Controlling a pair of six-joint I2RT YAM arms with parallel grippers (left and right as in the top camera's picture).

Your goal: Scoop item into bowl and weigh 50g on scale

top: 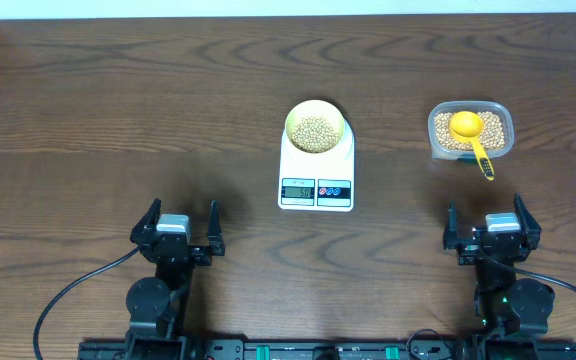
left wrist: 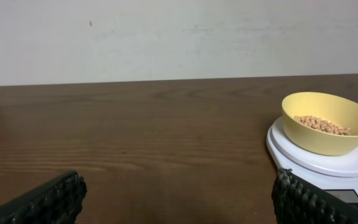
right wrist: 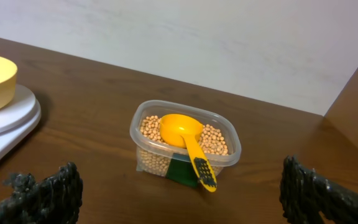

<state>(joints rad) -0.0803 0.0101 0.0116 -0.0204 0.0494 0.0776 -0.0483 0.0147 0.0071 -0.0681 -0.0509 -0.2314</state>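
Woodgrain table (top: 118,120) bears the scale (top: 316,171); plain, seemingly off-white wall (left wrist: 166,37) behind.

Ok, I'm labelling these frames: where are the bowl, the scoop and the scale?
bowl (left wrist: 328,140): left wrist view, its outer wall.
scoop (right wrist: 180,129): right wrist view, its cup.
scale (top: 316,170): overhead view, its bare white top.

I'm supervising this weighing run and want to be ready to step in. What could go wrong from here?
1. The scoop lies on the beans with its handle poking over the tub rim; a clumsy grab could tip the tub or scatter beans.
2. The bowl nearly covers the scale platform; a nudge while pouring could shift it and upset the reading.
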